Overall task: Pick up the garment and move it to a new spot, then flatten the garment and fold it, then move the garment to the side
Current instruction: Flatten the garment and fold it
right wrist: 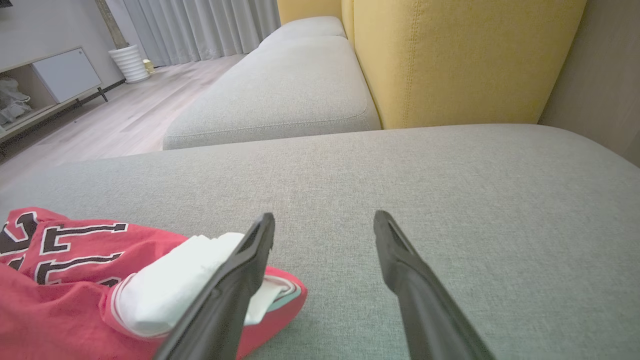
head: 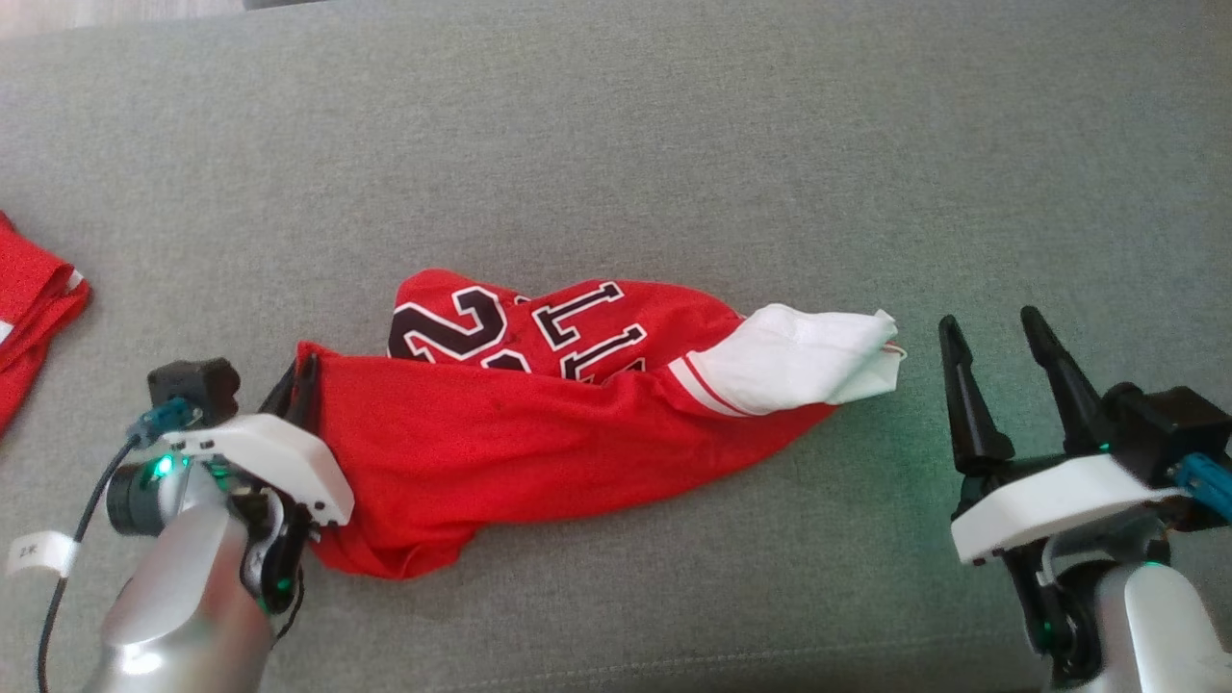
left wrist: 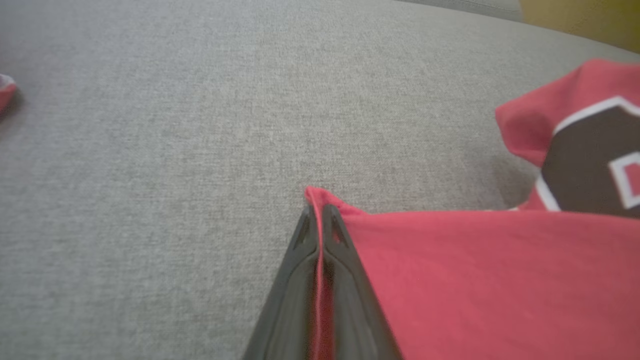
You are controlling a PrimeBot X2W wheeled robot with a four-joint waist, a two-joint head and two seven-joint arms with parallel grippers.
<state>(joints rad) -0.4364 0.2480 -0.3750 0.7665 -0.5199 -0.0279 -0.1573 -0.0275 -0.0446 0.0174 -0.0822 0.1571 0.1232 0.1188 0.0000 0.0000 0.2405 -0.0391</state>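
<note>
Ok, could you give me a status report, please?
Left gripper shut on garment edge. Right gripper open, clear of it. Garment bunched on couch. Other red cloth far left.

Garment [head: 539, 452] on cushion [head: 674, 144], midway across

Grey sofa seat [right wrist: 400, 165], yellow backrest [right wrist: 460, 55], wooden floor [right wrist: 125, 115], pale curtains [right wrist: 200, 25].
</note>
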